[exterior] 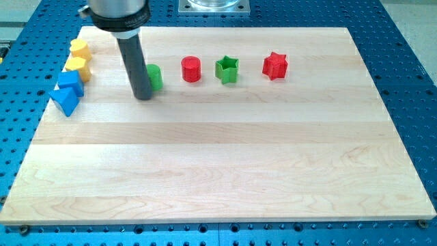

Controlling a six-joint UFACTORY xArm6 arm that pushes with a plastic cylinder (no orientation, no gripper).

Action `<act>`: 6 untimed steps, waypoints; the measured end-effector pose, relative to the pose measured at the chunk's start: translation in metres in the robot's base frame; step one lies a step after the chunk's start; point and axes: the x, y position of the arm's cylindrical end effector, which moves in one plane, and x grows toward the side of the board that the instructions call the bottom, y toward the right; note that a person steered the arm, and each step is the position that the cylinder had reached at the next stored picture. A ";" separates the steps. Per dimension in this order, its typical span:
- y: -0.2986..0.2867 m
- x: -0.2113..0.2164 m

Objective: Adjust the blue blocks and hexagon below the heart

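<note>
Two blue blocks lie at the view's left edge of the wooden board: a blue cube-like block [71, 83] and a blue triangular block [65, 101] just below it, touching. A yellow hexagon [77, 67] sits right above the blue blocks, and a yellow heart [80, 48] sits above the hexagon. My tip [143, 96] rests on the board to the right of the blue blocks, against the left side of a green block [155, 76] that the rod partly hides.
A red cylinder [192, 69], a green star [227, 70] and a red star [275, 65] stand in a row along the view's top. The board's left edge [41, 130] lies close to the blue blocks.
</note>
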 end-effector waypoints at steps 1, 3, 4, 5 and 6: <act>0.000 -0.013; -0.013 -0.006; -0.032 0.015; -0.037 0.026; -0.053 0.041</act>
